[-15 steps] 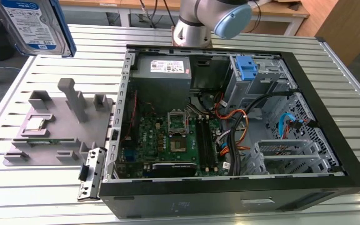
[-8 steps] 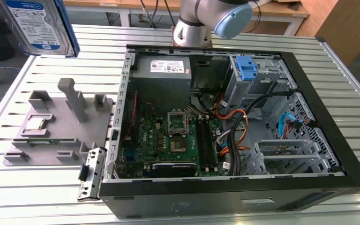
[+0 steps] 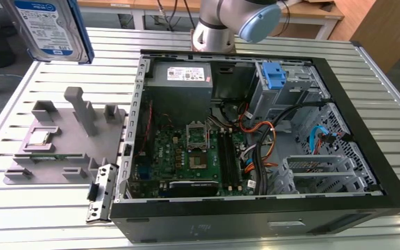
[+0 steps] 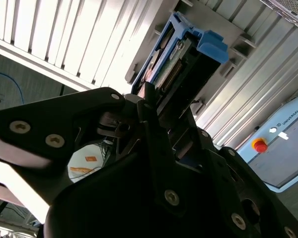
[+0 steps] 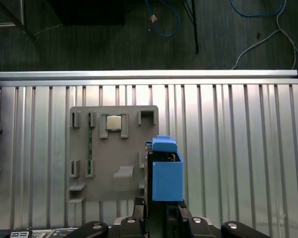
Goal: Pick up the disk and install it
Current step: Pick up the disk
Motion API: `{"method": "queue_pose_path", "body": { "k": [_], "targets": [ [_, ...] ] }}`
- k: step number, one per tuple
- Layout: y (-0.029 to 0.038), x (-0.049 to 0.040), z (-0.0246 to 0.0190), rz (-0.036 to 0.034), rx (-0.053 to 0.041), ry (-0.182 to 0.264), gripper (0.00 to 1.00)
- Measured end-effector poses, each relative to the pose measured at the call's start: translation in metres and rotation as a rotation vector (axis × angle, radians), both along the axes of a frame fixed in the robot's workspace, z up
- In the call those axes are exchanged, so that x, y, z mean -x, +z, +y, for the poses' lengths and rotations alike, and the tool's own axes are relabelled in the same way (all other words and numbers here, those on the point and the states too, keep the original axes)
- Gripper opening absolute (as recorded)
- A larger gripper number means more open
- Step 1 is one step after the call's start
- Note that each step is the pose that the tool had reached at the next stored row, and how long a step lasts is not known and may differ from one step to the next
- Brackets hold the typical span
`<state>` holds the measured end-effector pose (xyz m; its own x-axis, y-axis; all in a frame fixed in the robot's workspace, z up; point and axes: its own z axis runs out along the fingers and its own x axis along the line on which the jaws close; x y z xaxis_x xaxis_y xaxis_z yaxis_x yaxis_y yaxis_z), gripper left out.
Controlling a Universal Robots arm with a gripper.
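At the exterior view's left, the disk (image 3: 47, 28) hangs high above the slatted metal tabletop (image 3: 116, 47). Its label faces the camera and a blue rail runs along its edge. Below it a grey holder plate (image 3: 54, 146) lies on the tabletop. Further right the open computer case (image 3: 255, 219) lies on its side. A grey power supply (image 3: 180, 75) sits at its far wall, a green board (image 3: 186, 156) in the middle and a blue latch (image 3: 273, 77) toward the exterior view's right. The arm (image 3: 221, 23) rises behind the case. In both wrist views the claw (image 4: 156, 106) is clamped tight on the disk. The disk is well apart from the case and, in the first wrist view, sits above the holder plate's edge.
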<state>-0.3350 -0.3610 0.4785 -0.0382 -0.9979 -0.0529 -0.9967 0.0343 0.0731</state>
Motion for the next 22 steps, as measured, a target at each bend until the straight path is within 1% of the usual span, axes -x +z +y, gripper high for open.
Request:
{"method": "queue_pose_path", "body": {
  "k": [8,22],
  "targets": [
    [-0.0001,-0.0114,0.0000,0.0028,0.0000,0.000,0.35],
    [0.0000,-0.0249,0.0000,0.0051,0.0000,0.000,0.35]
  ]
}}
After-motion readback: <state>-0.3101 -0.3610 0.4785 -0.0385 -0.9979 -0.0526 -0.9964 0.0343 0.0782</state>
